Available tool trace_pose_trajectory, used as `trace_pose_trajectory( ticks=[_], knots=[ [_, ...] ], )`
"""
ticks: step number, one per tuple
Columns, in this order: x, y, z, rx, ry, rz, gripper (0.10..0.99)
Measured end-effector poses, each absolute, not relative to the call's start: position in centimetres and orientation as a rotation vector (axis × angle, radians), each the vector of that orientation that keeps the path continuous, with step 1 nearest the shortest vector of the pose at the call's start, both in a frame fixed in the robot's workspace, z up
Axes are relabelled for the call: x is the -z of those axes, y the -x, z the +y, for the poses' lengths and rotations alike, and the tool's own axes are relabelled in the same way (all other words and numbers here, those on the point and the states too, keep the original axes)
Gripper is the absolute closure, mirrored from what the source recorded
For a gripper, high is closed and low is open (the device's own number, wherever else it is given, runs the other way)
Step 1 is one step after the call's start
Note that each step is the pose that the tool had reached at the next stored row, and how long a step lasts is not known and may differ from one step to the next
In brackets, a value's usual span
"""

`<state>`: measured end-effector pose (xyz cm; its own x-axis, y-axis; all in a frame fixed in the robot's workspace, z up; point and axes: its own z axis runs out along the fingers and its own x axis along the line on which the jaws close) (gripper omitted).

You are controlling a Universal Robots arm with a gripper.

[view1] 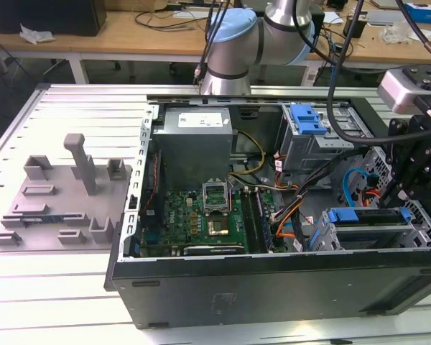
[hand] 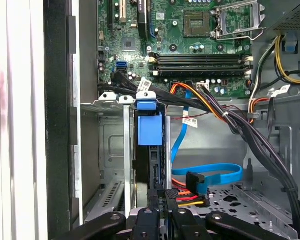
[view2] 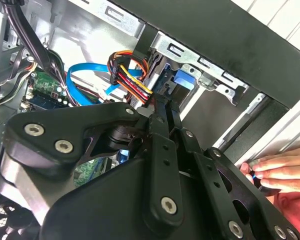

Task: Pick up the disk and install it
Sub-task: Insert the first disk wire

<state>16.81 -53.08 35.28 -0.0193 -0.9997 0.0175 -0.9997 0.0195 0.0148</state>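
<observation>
The disk [hand: 150, 129], dark with a blue carrier tab, stands on edge in a slot of the metal drive cage [hand: 106, 107] at the case's front corner. In the first wrist view my gripper [hand: 161, 202] sits at the disk's near edge, its black fingers [hand: 152, 206] pressed against both sides of it. In the second wrist view the gripper [view2: 164, 106] reaches toward the blue tab [view2: 184, 80] in the cage. In the exterior view the gripper [view1: 401, 195] hangs over the blue carrier [view1: 359, 215] at the exterior view's right.
The open computer case [view1: 273, 277] lies on a slatted table, motherboard [view1: 201, 215] exposed. Cable bundles [hand: 225, 112] and a blue ribbon cable [hand: 215, 172] run beside the cage. A second blue carrier [view1: 307, 118] sits further back. A person's hand [view2: 275, 170] is clear of the case. A grey fixture [view1: 57, 194] lies on the exterior view's left.
</observation>
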Motion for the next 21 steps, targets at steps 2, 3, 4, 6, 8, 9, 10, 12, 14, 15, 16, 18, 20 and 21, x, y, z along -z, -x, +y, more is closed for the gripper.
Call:
trace_pose_trajectory(
  ticks=[2,3,4,6,8,9,10,12,14,15,16,18,20,21],
  knots=[
    [-35.23,-16.82,-53.09,-0.003,-2.184,-2.226,0.922],
    [-35.21,-16.81,-53.1,-0.003,-2.184,-2.227,0.922],
    [-35.19,-16.82,-53.11,-0.002,-2.184,-2.227,0.922],
    [-35.15,-16.81,-53.17,-0.003,-2.181,-2.229,0.922],
    [-35.12,-16.81,-53.17,-0.003,-2.181,-2.229,0.922],
    [-35.1,-16.81,-53.16,-0.003,-2.181,-2.229,0.922],
    [-35.09,-16.81,-53.17,-0.003,-2.181,-2.229,0.922],
    [-35.04,-16.81,-53.17,-0.003,-2.181,-2.229,0.922],
    [-34.98,-16.81,-53.17,-0.003,-2.181,-2.229,0.922],
    [-34.92,-16.81,-53.18,-0.003,-2.181,-2.229,0.922],
    [-34.89,-16.81,-53.18,-0.003,-2.181,-2.229,0.922],
    [-34.83,-16.81,-53.18,-0.003,-2.181,-2.229,0.922],
    [-34.77,-16.81,-53.18,-0.003,-2.181,-2.229,0.922],
    [-34.76,-16.81,-53.18,-0.003,-2.181,-2.229,0.922]
  ],
)
